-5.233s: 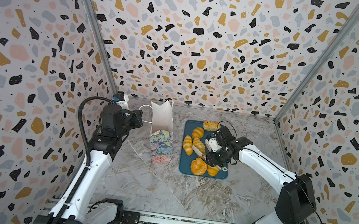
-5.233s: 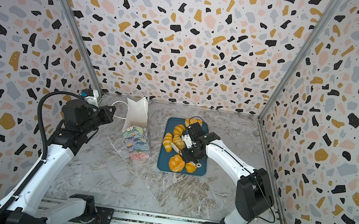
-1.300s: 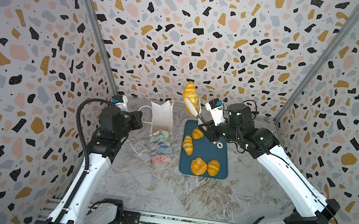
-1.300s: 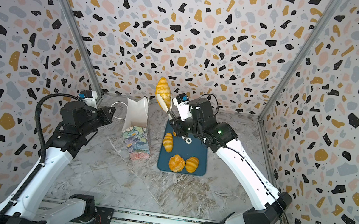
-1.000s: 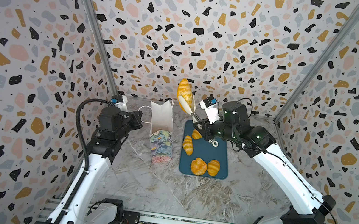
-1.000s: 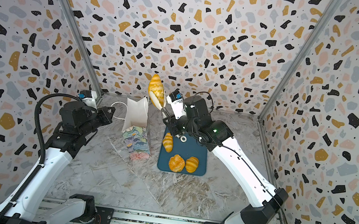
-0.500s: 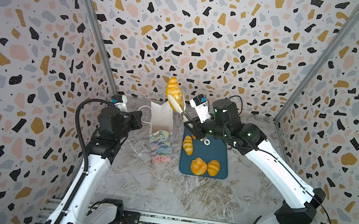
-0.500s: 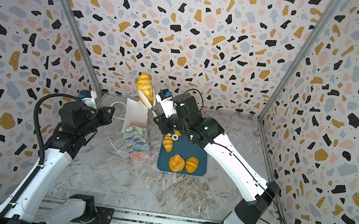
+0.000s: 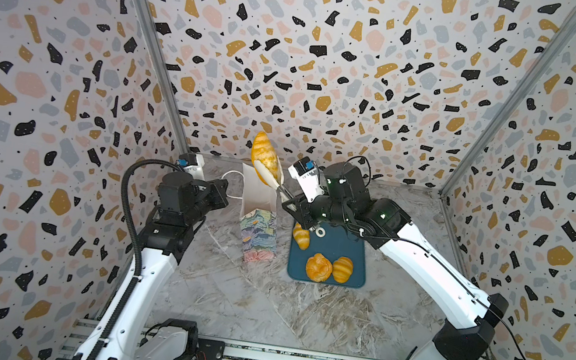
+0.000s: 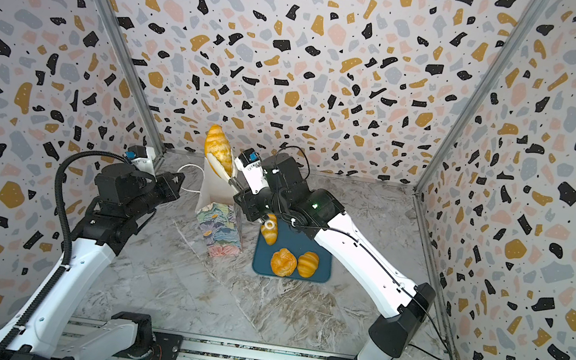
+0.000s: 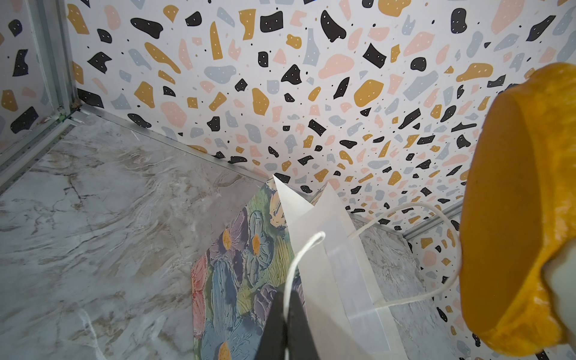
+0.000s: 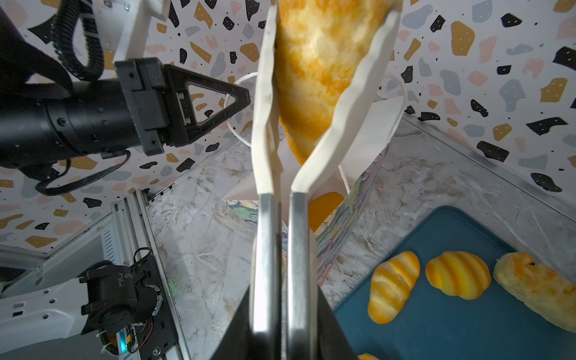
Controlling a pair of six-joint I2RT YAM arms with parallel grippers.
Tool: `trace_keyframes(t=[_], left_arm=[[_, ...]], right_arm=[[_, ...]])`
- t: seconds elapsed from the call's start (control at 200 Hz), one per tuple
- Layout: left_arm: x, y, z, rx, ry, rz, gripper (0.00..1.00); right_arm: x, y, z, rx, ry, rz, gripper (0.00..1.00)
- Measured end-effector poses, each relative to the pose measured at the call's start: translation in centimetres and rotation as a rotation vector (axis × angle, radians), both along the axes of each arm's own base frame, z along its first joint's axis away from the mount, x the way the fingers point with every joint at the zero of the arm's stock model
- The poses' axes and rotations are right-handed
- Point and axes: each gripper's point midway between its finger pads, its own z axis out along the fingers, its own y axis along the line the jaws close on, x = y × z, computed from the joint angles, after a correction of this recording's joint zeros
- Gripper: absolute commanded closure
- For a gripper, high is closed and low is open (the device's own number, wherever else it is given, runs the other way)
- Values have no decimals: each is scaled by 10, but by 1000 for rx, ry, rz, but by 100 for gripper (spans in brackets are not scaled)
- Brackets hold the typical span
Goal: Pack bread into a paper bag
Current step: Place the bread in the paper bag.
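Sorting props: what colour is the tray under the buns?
Dark teal-blue tray; clearest in a top view.

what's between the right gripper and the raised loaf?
Tongs: the right gripper is shut on their metal arms, and their white tips clamp the loaf. The right wrist view shows it best.

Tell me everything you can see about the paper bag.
The paper bag is tall and narrow, white inside, printed outside with pastel painted flowers. It stands upright on the marble table, mouth open, beside the teal tray. It has white cord handles; the left gripper is shut on one.
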Motion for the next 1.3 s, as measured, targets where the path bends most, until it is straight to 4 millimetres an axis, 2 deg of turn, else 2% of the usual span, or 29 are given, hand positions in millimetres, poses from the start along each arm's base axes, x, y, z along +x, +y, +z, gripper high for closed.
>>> trace_keyframes(t=[0.155,0.441,0.726,0.896,1.051,1.302], left_arm=[[0,0,0,0,2,0,100],[0,0,-1,0,3,0,100],[0,0,0,0,2,0,100],[-1,0,-1,0,2,0,100],[-1,0,-1,0,3,0,100],[-2,0,0,0,-2,0,100]], right_arm=[[-2,3,0,-2,-3,4,84],[0,3,25,39,-52,-9,84],[-4,7,25,42,-48,-1,84],[-10,23,16,47,-25,36,84],[-8,38,-8,13,9,52,84],[-3,38,-32,-45,37,34,84]])
